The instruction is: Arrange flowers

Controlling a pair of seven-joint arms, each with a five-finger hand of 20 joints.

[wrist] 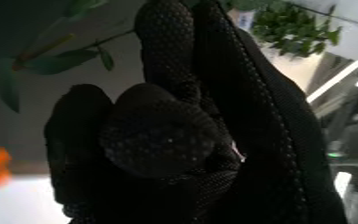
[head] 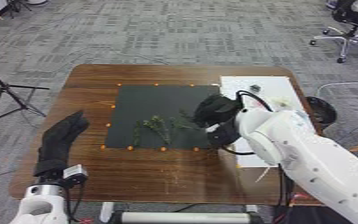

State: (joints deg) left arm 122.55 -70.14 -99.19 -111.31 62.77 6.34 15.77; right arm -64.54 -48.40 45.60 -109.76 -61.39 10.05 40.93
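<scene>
My left hand (head: 63,140) rests over the table's left side with straight fingers, away from the stems. The right hand (head: 216,110) is at the right edge of the dark mat (head: 151,97), beside the cut greenery. A branching green stem (head: 158,125) lies on the lower part of the mat, with a thin sprig (head: 138,134) left of it and more leaves close to the right hand. In the right wrist view the right hand (wrist: 162,137) covers the middle, with a leafy stem (wrist: 60,62) beside it. Its palm side is dark, and whether it holds anything is unclear.
A white sheet (head: 262,81) lies along the table's right side, bearing a small green clump (head: 254,88) and pale flowers (head: 282,101). Orange markers edge the mat. A black bin (head: 322,111) stands by the table's right edge. The right arm crosses the sheet's lower part.
</scene>
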